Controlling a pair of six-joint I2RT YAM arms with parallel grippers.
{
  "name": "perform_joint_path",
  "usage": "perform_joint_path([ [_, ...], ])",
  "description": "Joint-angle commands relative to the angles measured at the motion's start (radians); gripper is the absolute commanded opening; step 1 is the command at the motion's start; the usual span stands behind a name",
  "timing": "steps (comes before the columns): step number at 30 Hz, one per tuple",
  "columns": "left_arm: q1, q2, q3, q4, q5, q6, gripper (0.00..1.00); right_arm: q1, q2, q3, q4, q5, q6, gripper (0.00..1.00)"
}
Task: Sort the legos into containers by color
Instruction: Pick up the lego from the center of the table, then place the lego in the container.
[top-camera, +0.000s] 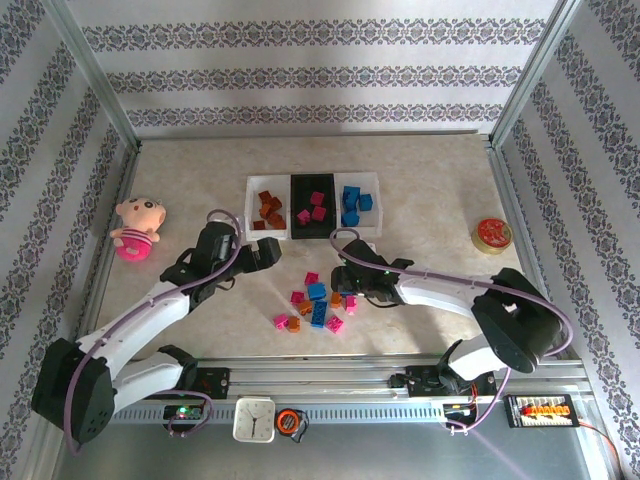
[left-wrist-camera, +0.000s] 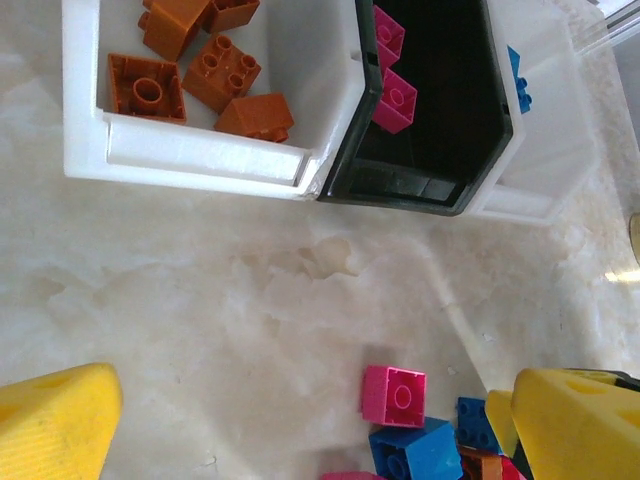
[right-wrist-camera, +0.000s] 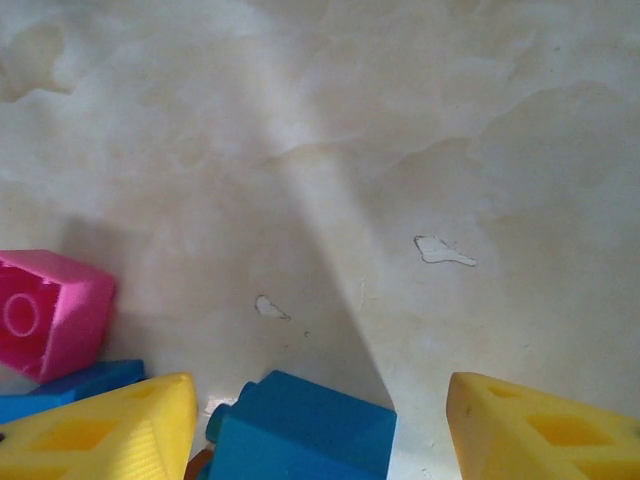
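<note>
Three joined containers stand at the back of the table: a white tray (top-camera: 268, 208) (left-wrist-camera: 300, 90) with orange-brown legos (left-wrist-camera: 220, 70), a black tray (top-camera: 313, 207) (left-wrist-camera: 440, 110) with pink ones (left-wrist-camera: 395, 98), and a white tray (top-camera: 357, 203) (left-wrist-camera: 560, 130) with blue ones. Loose legos (top-camera: 315, 300) in the three colours lie mid-table. My left gripper (top-camera: 264, 253) (left-wrist-camera: 310, 430) hangs open in front of the trays, above bare table, with a pink brick (left-wrist-camera: 393, 395) below near its right finger. My right gripper (top-camera: 348, 288) (right-wrist-camera: 320, 430) is open at the pile, straddling a blue brick (right-wrist-camera: 300, 430) with a gap on the right.
A pink plush doll (top-camera: 137, 228) lies at the far left and a round red tin (top-camera: 492, 234) at the right. A small clock (top-camera: 254, 418) and a tape measure (top-camera: 290, 422) sit on the front rail. Patterned walls enclose the table.
</note>
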Motion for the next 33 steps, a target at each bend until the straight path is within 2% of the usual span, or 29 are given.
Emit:
perform_joint_path([
  [1, -0.005, -0.028, -0.029, 0.031, -0.014, -0.018, 1.0, 0.004, 0.039, 0.038, -0.043, 0.012, 0.022, 0.65],
  [5, -0.004, -0.043, -0.048, 0.016, -0.03, -0.015, 1.0, 0.001, 0.053, 0.028, -0.05, 0.0, 0.024, 0.6],
  [11, -0.004, -0.048, -0.051, 0.005, -0.036, -0.012, 1.0, -0.052, -0.012, -0.017, -0.034, -0.004, 0.001, 0.4],
  [16, -0.005, -0.047, -0.056, 0.006, -0.033, -0.01, 1.0, -0.162, -0.131, -0.045, -0.05, -0.027, -0.064, 0.27],
  [22, -0.004, -0.049, -0.076, 0.0, -0.024, -0.012, 1.0, -0.31, -0.283, 0.024, -0.114, -0.093, -0.184, 0.24],
  [27, -0.004, -0.054, -0.096, -0.003, -0.018, -0.024, 1.0, -0.374, -0.195, 0.204, -0.119, -0.151, -0.266, 0.23],
  [33, -0.005, -0.078, -0.108, -0.009, -0.008, -0.03, 1.0, -0.387, 0.094, 0.443, -0.101, -0.137, -0.324, 0.23],
])
